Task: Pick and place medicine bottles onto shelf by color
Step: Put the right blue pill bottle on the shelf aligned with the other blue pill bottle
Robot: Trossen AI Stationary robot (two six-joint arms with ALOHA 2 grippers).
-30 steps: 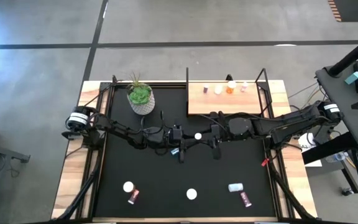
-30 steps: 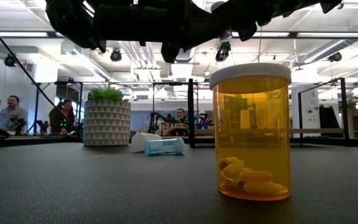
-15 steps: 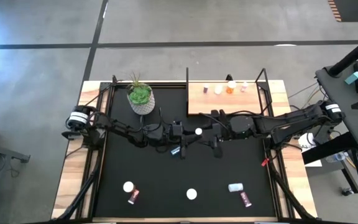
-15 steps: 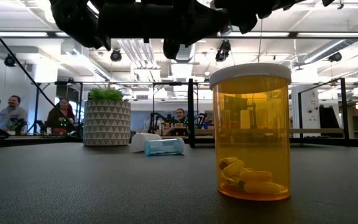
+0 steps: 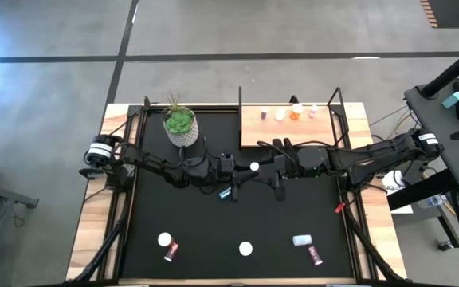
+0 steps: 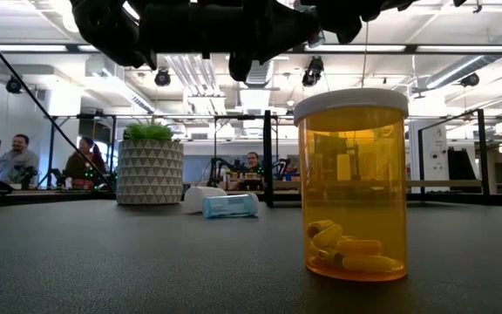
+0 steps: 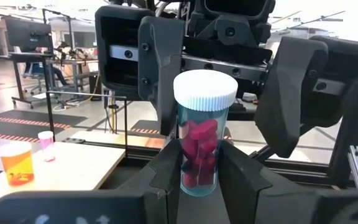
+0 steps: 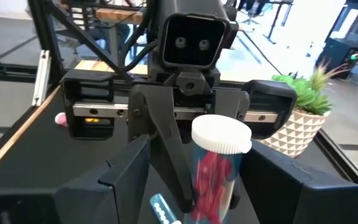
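Pink-filled medicine bottle (image 7: 201,146) is hanging clamped in the left claw (image 7: 202,177). The right claw (image 8: 201,158), having just widened, is standing open around it, likely starting a handover.

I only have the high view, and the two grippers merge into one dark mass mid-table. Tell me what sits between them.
Observer: The left gripper is shut on a white-capped bottle of pink-red pills, cap up.
Operator: Report the right gripper.
Observer: The right gripper faces the left one head-on. Its fingers stand apart, one on either side of that bottle.
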